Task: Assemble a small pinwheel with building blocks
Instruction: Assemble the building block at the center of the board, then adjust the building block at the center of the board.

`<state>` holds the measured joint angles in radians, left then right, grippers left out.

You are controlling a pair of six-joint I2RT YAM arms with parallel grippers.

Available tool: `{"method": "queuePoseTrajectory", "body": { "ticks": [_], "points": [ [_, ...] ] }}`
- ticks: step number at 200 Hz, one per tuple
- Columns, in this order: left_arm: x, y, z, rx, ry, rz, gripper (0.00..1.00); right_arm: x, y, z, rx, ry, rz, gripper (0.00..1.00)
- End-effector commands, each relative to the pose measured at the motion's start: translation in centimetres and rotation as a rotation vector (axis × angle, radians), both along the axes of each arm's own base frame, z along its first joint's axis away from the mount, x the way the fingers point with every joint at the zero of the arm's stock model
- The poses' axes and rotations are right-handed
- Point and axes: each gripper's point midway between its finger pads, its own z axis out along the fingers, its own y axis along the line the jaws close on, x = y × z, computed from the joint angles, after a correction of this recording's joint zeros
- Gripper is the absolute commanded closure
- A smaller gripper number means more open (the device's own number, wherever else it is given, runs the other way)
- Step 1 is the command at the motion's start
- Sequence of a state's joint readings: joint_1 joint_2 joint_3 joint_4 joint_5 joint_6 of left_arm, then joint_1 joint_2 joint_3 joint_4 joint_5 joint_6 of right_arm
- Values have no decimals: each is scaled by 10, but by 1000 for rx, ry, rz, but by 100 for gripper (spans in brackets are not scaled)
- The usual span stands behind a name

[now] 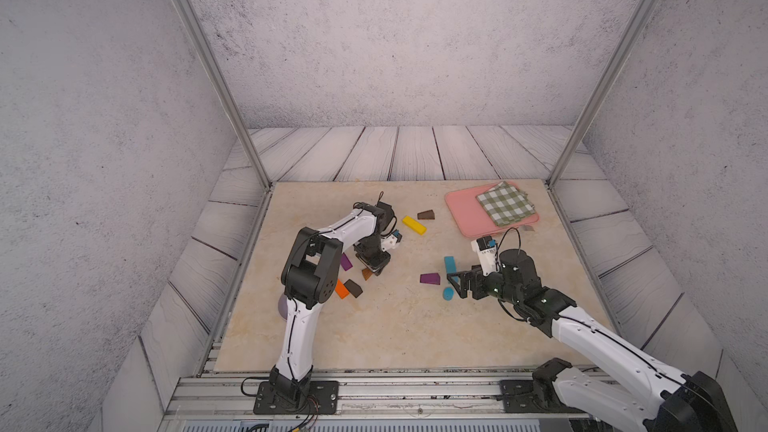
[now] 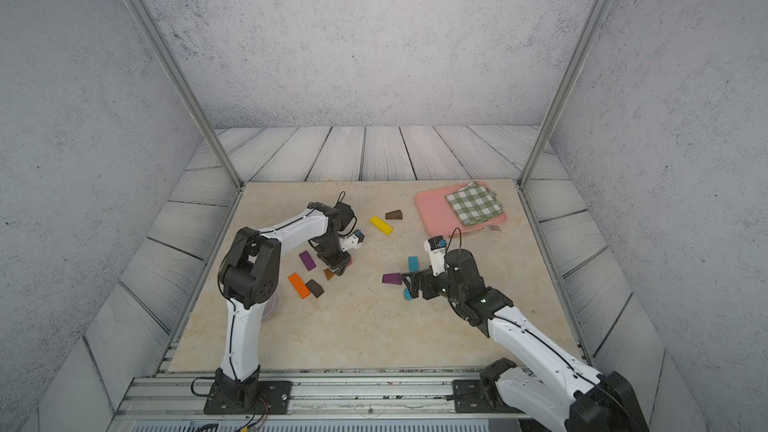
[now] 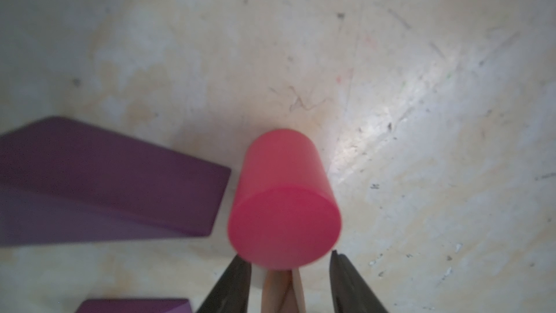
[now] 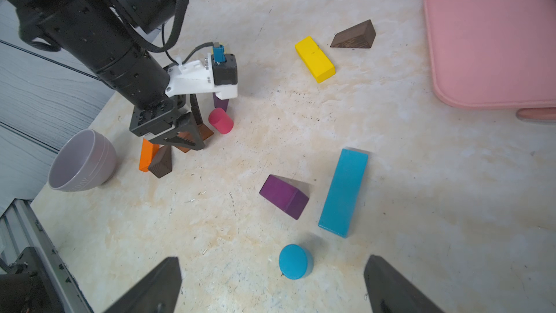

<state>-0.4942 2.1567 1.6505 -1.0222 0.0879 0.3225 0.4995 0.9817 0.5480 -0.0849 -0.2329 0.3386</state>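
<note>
On pink tray (image 1: pixel 462 213), checked cloth (image 1: pixel 505 203)

Robot lab cell, aluminium frame (image 1: pixel 215 76), backdrop walls (image 1: pixel 395 35)

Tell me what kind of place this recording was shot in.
Probably a staged robot test cell, not a real room: left arm and right arm bolted to an aluminium rail, aluminium posts framing printed backdrop walls, and a marble-look tabletop strewn with painted building blocks.
</note>
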Motion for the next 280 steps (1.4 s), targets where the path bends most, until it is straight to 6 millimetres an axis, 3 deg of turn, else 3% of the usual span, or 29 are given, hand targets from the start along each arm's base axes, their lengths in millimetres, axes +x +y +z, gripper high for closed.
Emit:
{"method": "queuePoseTrajectory", "body": {
  "ticks": [1,6,40,66,81,102,111,128,141,165,181,198,218,245,280],
  "points": [
    [0,-5,25,-30,-26,2,9,-2,-1,4,9,-23,5,1],
    [1,-4,27,-29,-32,4,4,-2,-1,4,9,-24,7,1],
    [-2,-1,42,-21,-44,12,4,-2,0,6,16,-25,11,1],
    [-6,7,66,-12,-82,54,4,-2,0,9,23,-34,10,1],
    [0,27,89,73,-175,231,4,-2,-3,11,19,-39,-5,1],
    [7,61,141,137,-401,568,4,0,-9,12,18,-60,-44,1],
    [2,64,163,34,-482,685,4,-1,-8,14,26,-78,-30,1],
    [-2,70,180,-209,-624,858,4,-2,2,17,40,-93,27,1],
    [-14,85,173,-347,-620,987,4,-4,13,16,15,-72,79,2],
    [-44,109,128,-446,-444,1188,5,-15,39,15,-54,-72,185,10],
    [-58,104,107,-446,-358,1180,13,-24,59,12,-74,-96,256,14],
    [-60,79,92,-546,-261,1114,25,-33,78,6,-89,-106,322,18],
    [-59,69,81,-548,-200,1079,40,-29,77,2,-72,-94,276,19],
    [-54,77,61,-435,-186,1076,44,-31,70,7,-54,-123,252,16],
    [-43,75,43,-396,-158,1074,57,-33,57,7,-79,-140,217,14]
  ]
}}
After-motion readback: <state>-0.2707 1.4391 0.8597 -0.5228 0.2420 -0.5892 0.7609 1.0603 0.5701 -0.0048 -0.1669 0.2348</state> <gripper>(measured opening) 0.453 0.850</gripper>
